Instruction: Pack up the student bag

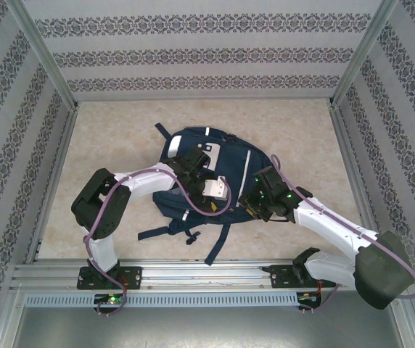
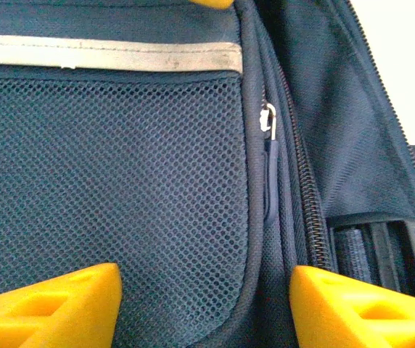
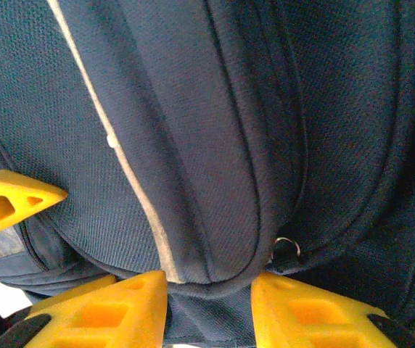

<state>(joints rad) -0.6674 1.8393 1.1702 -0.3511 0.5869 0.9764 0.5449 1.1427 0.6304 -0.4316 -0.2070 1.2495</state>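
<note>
From above, the left arm covers the middle of the student bag, and a white patch at the bag's near side is too small to identify. At the left wrist, a yellow scrap above the bag's mesh pocket is cut by the top edge. Whether the right gripper pinches the bag's fold or only flanks it cannot be told; a metal ring sits half under that fold.
</note>
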